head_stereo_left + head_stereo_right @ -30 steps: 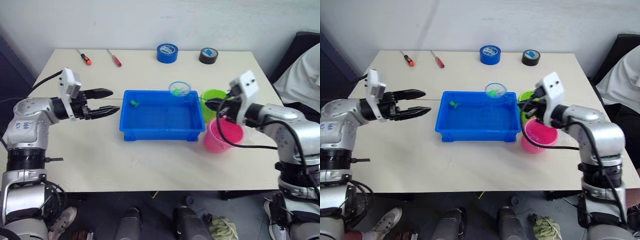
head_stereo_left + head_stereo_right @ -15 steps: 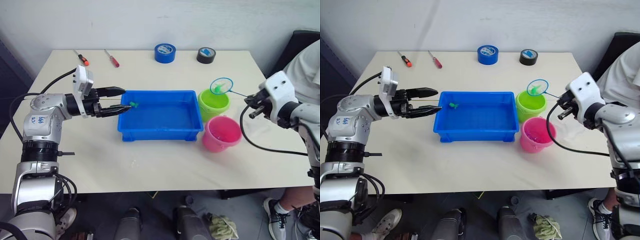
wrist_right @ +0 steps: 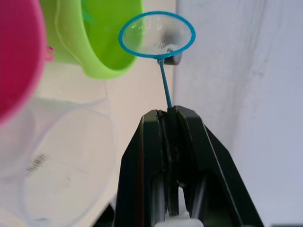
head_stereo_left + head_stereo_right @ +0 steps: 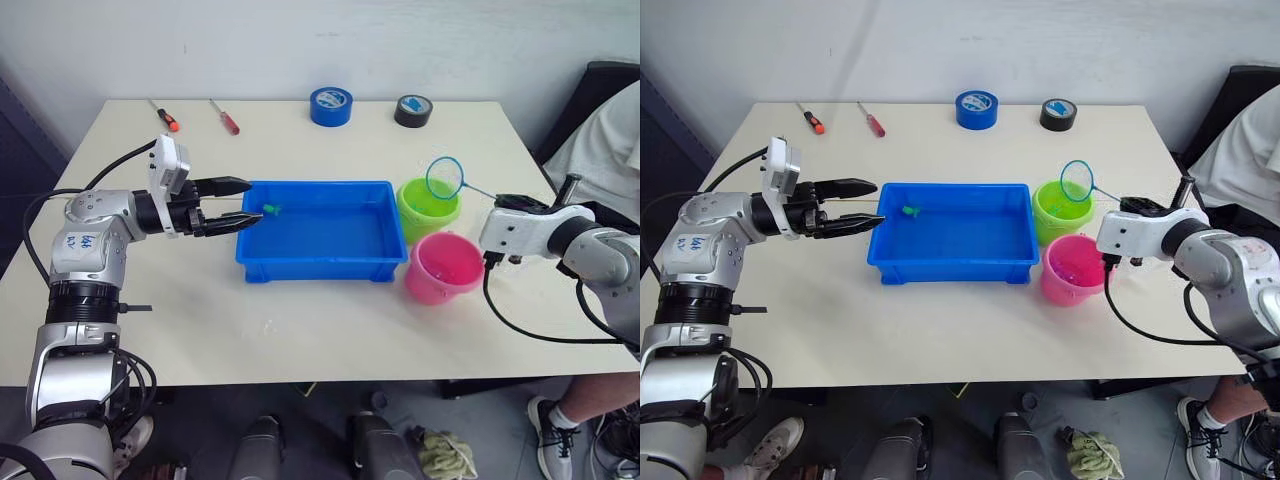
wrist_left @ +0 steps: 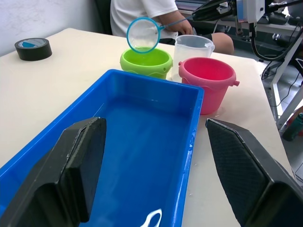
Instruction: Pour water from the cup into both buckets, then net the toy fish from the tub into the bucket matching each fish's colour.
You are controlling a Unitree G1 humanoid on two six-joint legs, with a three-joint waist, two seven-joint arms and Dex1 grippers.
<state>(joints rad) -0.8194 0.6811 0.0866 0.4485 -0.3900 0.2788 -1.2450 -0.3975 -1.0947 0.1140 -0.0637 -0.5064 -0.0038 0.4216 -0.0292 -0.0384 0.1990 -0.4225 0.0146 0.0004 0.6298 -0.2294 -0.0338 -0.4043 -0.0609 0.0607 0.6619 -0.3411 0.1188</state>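
The blue tub (image 4: pixel 320 262) sits mid-table with one green toy fish (image 4: pixel 270 209) near its far left corner. To its right stand the green bucket (image 4: pixel 428 207) and, nearer me, the pink bucket (image 4: pixel 443 268). The clear cup (image 5: pixel 193 46) stands just to the right of the pink bucket. My right gripper (image 4: pixel 506 204) is shut on the handle of the net (image 4: pixel 445 178). The net's hoop is tipped on edge above the green bucket and looks empty. My left gripper (image 4: pixel 240 203) hangs open at the tub's left end, holding nothing.
Along the far edge lie a blue tape roll (image 4: pixel 331 104), a black tape roll (image 4: pixel 413 110) and two screwdrivers (image 4: pixel 166 119) (image 4: pixel 225 116). A person in a white shirt (image 4: pixel 605 135) sits at the table's right side.
The right gripper carried the net from the tub's far right corner to over the green bucket and tipped the hoop upright. The green fish is gone from the net. The left gripper neared the tub.
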